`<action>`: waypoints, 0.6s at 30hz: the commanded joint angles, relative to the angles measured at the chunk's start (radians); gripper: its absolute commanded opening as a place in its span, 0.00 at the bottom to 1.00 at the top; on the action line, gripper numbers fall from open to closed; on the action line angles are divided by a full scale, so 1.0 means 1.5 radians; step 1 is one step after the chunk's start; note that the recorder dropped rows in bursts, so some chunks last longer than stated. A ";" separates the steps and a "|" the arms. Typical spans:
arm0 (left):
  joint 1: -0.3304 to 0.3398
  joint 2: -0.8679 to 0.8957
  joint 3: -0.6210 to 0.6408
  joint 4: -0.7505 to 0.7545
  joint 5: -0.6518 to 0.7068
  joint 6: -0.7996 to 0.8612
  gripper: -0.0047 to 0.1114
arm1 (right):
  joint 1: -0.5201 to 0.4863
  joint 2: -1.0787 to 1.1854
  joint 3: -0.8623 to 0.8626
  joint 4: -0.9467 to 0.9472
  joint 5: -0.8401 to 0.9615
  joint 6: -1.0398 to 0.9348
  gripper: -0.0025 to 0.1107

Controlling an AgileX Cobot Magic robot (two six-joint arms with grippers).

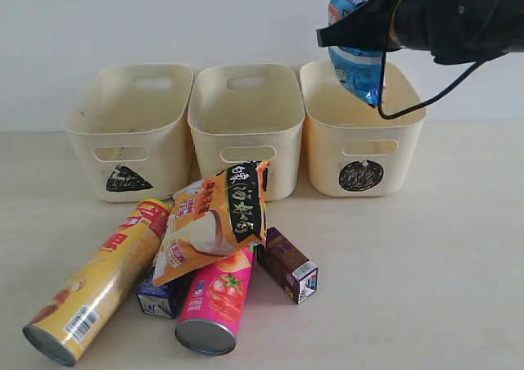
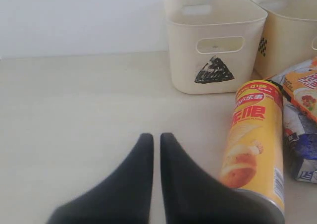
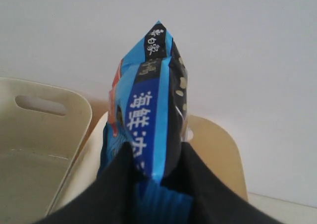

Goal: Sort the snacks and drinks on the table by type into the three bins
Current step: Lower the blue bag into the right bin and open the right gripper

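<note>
My right gripper (image 1: 340, 33) (image 3: 156, 152) holds the blue bag (image 1: 358, 55) (image 3: 148, 110), which hangs above the circle bin (image 1: 327, 153). The triangle bin (image 1: 160, 153) (image 2: 213, 60) and the middle bin (image 1: 246, 133) look empty. In front of them, the orange bag (image 1: 217, 223) lies across the yellow tube (image 1: 102, 284) (image 2: 255, 144), the pink-red tube (image 1: 217, 300) and the blue and white carton (image 1: 162, 295). The purple carton (image 1: 288, 263) lies just right of the pile. My left gripper (image 2: 156, 137) is shut and empty, well above the table beside the yellow tube.
Bare table (image 1: 426, 288) stretches right of the pile and in front of the circle bin. A black cable (image 1: 426, 100) loops down from the right arm over the circle bin's rim. A pale wall stands behind the bins.
</note>
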 commanded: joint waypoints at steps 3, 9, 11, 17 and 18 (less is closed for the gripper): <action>0.002 -0.003 -0.002 -0.005 -0.008 0.000 0.08 | -0.019 0.079 -0.055 -0.007 0.011 0.061 0.02; 0.002 -0.003 -0.002 -0.005 -0.008 0.000 0.08 | -0.056 0.131 -0.079 -0.007 -0.044 0.164 0.07; 0.002 -0.003 -0.002 -0.005 -0.008 0.000 0.08 | -0.064 0.141 -0.082 -0.007 -0.058 0.186 0.19; 0.002 -0.003 -0.002 -0.005 -0.008 0.000 0.08 | -0.073 0.143 -0.082 -0.007 -0.030 0.174 0.72; 0.002 -0.003 -0.002 -0.005 -0.008 0.000 0.08 | -0.073 0.140 -0.082 -0.007 -0.028 0.160 0.80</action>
